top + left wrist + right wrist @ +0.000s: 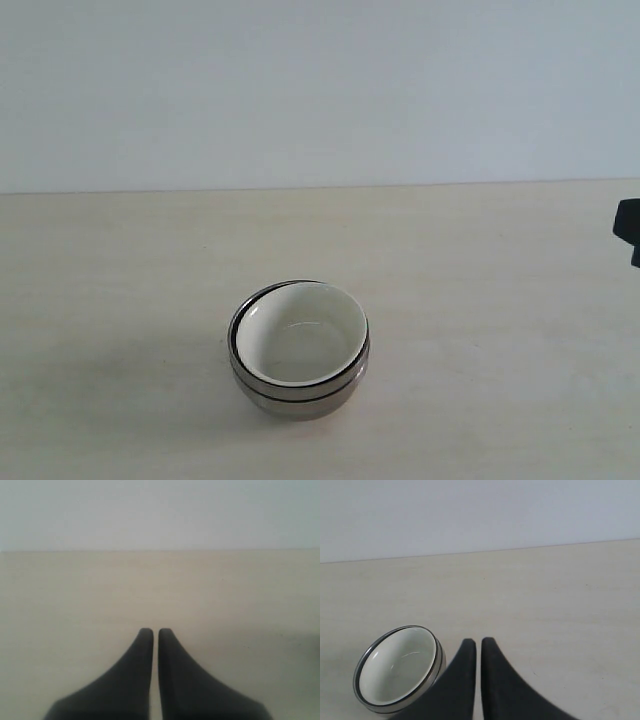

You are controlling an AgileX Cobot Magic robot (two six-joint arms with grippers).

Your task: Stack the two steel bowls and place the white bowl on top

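The two steel bowls (300, 392) stand nested on the pale table, near the front middle of the exterior view. The white bowl (300, 335) sits inside them, tilted a little, its rim above theirs. The right wrist view shows the same stack, with the steel bowls (427, 687) holding the white bowl (395, 667), just beside my right gripper (478, 641), which is shut and empty. My left gripper (155, 630) is shut over bare table with nothing between its fingers. Only a dark bit of the right arm (629, 228) shows at the exterior view's right edge.
The pale wooden table (480, 300) runs back to a plain light wall (320, 90). Nothing else stands on it in view.
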